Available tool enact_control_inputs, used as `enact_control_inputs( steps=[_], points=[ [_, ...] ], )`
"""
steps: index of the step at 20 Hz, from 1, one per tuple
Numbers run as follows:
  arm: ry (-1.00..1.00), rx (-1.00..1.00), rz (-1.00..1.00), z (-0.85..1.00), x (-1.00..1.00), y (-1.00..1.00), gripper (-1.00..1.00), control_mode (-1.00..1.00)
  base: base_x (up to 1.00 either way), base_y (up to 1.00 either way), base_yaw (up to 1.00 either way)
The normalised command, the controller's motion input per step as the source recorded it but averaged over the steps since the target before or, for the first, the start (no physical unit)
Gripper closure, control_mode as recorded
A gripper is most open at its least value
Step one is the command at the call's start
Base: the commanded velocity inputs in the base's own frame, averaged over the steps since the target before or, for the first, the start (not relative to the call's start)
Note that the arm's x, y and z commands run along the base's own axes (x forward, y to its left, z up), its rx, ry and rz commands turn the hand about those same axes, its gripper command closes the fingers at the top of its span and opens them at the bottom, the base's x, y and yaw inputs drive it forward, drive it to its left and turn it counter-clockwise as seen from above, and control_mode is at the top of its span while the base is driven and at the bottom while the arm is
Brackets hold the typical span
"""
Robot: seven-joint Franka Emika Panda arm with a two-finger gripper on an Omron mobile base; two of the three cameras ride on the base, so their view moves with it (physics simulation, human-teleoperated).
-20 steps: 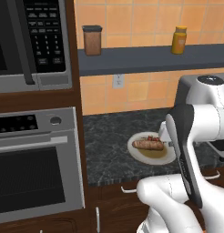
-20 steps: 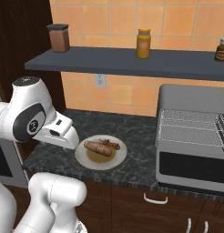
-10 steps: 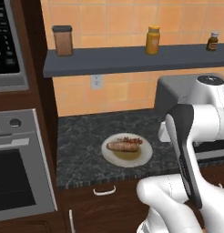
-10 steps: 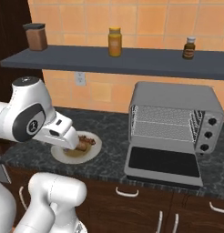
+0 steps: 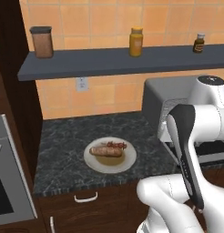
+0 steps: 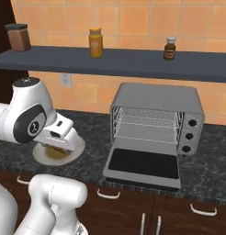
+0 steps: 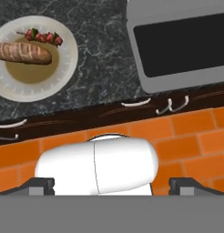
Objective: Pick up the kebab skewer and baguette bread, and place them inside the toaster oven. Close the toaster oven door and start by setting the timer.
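Between the earlier pictures and this one the base had driven to the right, so both base views slid along the counter: the microwave and most of the wall oven had passed out of the left base view, and the toaster oven had come to the middle of the right base view.

On the dark speckled counter sat a white plate carrying the baguette bread and, just behind and beside it, the kebab skewer. In the hand view the bread lay across the plate with the skewer close alongside.

Well to the right of the plate stood the toaster oven, its wire rack bare. The toaster oven door hung folded down flat in front of it.

The gripper hung above the cabinet fronts, short of the counter edge, its fingers spread wide apart and holding nothing.

A shelf above carried three jars.
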Motion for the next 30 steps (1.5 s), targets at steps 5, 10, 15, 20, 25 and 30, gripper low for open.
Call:
enact_control_inputs(
  steps=[5, 10, 15, 20, 25, 30],
  points=[
    [0.0, 0.0, 0.0, 0.0, 0.0, 0.0, -1.0, 1.0, 0.46, -0.32, 0.0],
    [0.0, 0.0, 0.0, 0.0, 0.0, 0.0, -1.0, 1.0, 0.38, -0.11, 0.0],
    [0.0, 0.0, 0.0, 0.0, 0.0, 0.0, -1.0, 1.0, 0.3, 0.0, -0.04],
    [0.0, 0.0, 0.0, 0.0, 0.0, 0.0, -1.0, 1.0, 0.05, -0.01, -0.11],
    [0.0, 0.0, 0.0, 0.0, 0.0, 0.0, -1.0, 1.0, 0.03, 0.0, -0.06],
    [-0.1, 0.0, 0.01, 0.0, 0.0, -0.38, -1.0, -1.0, 0.0, 0.0, 0.0]
  ],
)
